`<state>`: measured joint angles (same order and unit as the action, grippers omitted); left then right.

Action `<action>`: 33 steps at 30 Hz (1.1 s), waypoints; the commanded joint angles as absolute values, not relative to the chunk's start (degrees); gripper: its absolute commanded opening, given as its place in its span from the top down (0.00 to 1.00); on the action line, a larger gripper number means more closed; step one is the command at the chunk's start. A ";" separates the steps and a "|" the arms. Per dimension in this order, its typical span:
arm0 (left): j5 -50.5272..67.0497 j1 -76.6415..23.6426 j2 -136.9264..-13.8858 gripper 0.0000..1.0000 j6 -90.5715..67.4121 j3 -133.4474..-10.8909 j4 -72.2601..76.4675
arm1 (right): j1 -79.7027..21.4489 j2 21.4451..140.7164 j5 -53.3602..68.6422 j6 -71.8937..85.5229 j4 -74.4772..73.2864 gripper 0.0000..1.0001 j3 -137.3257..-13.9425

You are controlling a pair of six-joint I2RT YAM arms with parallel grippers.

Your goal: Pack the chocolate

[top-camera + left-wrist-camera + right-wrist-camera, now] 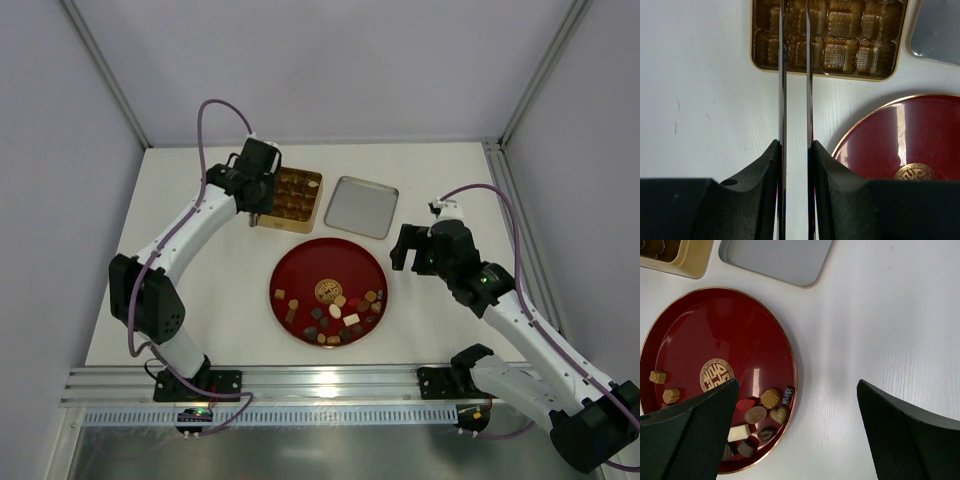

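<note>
The chocolate (335, 312), several small brown, cream and dark pieces, lies on the near half of the dark-red plate (330, 262). It also shows in the right wrist view (762, 410). The gold tin (318, 195) stands open behind the plate, with some pieces in its cells. My left gripper (257, 215) hovers at the tin's left side. Its two thin blades (794, 15) stand a narrow gap apart over the tin's left cells (830, 76). Nothing shows between them, and their tips are out of frame. My right gripper (403, 250) is wide open and empty, right of the plate (797, 385).
The tin's lid (361, 206) lies upside down, silver inside up, right of the tin; it also shows in both wrist views (937, 30) (775, 257). The plate's rim (920, 135) is near the left gripper. Metal frame posts stand at the table's back corners.
</note>
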<state>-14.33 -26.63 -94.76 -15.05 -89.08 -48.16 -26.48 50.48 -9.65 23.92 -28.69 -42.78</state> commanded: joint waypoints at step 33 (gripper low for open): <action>-12.13 -25.49 -101.34 0.69 -12.30 -95.89 -46.67 | -26.28 49.66 -9.49 23.99 -28.04 0.00 -44.03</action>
<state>-12.38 -25.85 -101.47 -12.99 -95.81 -47.83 -26.48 50.09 -9.67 23.94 -28.97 -42.81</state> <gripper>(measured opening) 0.312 0.996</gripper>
